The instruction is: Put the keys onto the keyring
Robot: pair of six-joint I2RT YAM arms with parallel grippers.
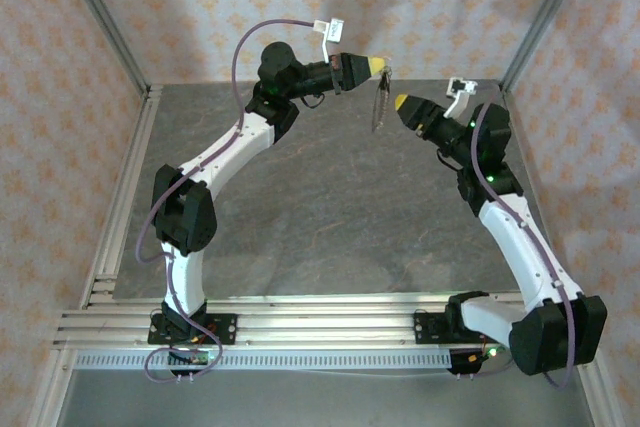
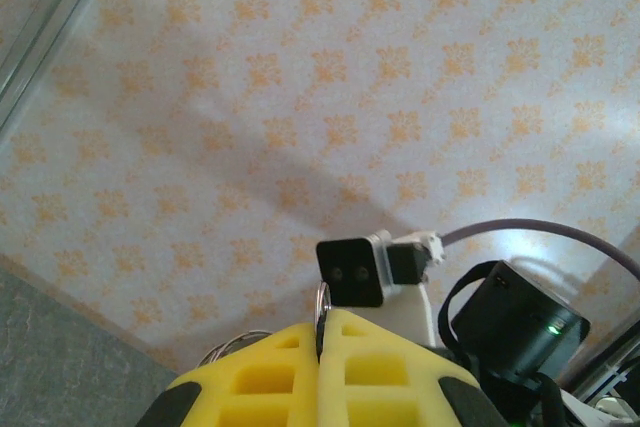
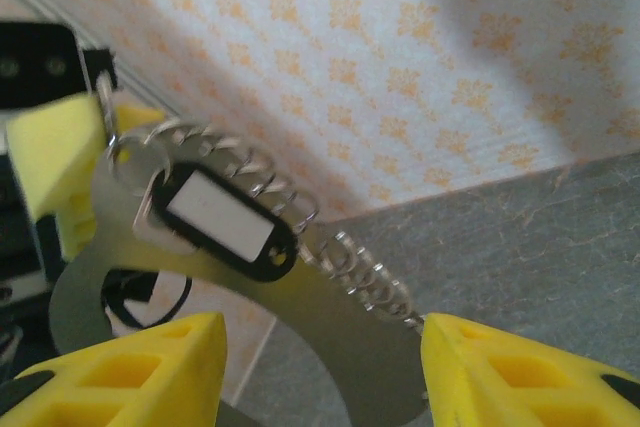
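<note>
My left gripper [image 1: 378, 67] is raised high over the back of the table, its yellow fingers [image 2: 260, 377] shut on the thin silvery keyring [image 2: 322, 305]. The keyring [image 1: 380, 102] dangles below it with a coiled wire chain [image 3: 330, 237]. Hanging on the ring beside the chain is a small black-rimmed piece with a pale face [image 3: 225, 219], a key tag as far as I can tell. My right gripper [image 1: 400, 102] faces the left one from close by. Its jaws [image 3: 320, 357] stand open, and the chain's lower end hangs clear of the fingers.
The grey table [image 1: 330, 217] lies well below both grippers. Aluminium posts [image 1: 100, 12] and patterned walls enclose the back and sides. The right wrist's black camera block [image 2: 350, 272] sits just beyond my left fingertips.
</note>
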